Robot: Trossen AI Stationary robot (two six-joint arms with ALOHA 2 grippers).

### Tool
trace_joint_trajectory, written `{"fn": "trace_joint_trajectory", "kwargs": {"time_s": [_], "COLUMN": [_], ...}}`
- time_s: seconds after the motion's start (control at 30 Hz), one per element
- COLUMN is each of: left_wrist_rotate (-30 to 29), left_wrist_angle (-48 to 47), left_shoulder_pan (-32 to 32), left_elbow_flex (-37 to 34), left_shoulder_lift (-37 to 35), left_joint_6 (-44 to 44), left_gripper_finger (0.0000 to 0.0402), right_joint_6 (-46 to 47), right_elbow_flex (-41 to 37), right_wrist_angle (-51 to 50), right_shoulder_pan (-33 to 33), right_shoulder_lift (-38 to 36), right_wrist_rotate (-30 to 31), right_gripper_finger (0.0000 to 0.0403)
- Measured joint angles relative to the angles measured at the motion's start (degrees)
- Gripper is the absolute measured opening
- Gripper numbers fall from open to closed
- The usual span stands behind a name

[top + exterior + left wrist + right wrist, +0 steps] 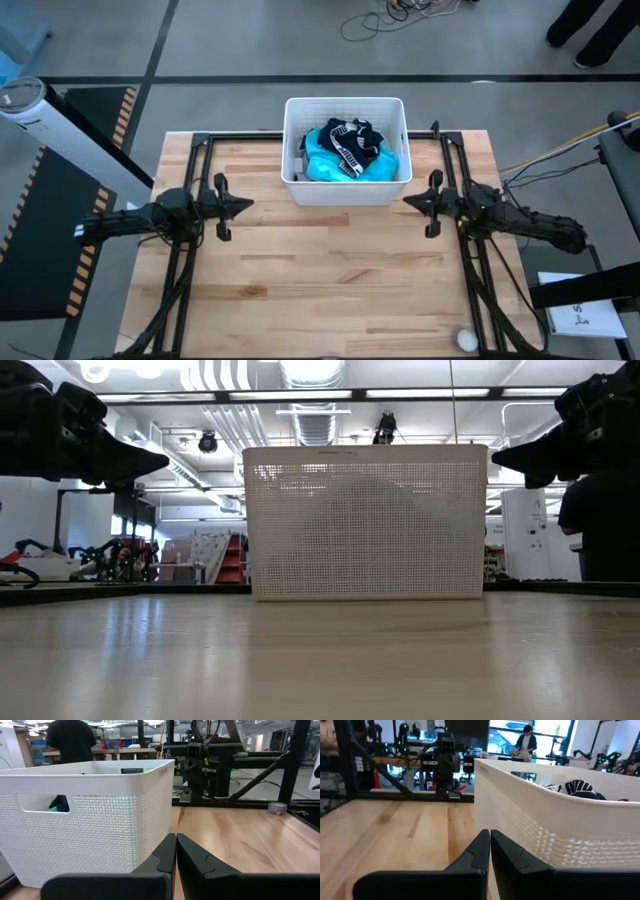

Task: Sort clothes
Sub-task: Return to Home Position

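The clothes lie piled in the white ribbed basket (345,190) at the table's far middle. On top is the black garment with its white lettering, over the bright teal one; a bit of grey cloth (301,152) shows at the basket's left wall. The other garments are hidden. My left gripper (247,204) is shut and empty, to the left of the basket; it also shows in its wrist view (176,840). My right gripper (408,201) is shut and empty, to the right of the basket; it also shows in its wrist view (490,836).
A small white ball (466,340) lies near the table's near right corner. Black frame rails (200,140) run along the table's sides. A person (72,740) stands in the room beyond the table. Bare wood (330,270) lies between the arms and the near edge.
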Motion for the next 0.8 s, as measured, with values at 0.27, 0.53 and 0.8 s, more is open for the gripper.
{"fn": "trace_joint_trajectory", "kwargs": {"time_s": [0.27,0.53,0.8], "left_wrist_rotate": [-3.6,-4.97,-5.02], "left_wrist_angle": [0.07,0.48,0.62], "left_shoulder_pan": [0.0,0.0,0.0], "left_elbow_flex": [0.11,0.11,0.11], "left_shoulder_lift": [0.0,0.0,0.22], "left_joint_6": [-0.02,1.09,1.6], "left_gripper_finger": [0.0,0.0,0.0], "right_joint_6": [-0.53,-6.35,-6.26], "right_elbow_flex": [-0.02,-0.07,-0.09], "right_wrist_angle": [-0.33,2.9,2.61], "right_shoulder_pan": [0.0,0.0,0.0], "right_shoulder_lift": [-0.1,-0.1,0.5], "right_wrist_rotate": [2.21,7.98,7.99], "right_gripper_finger": [0.0,0.0,0.0]}}
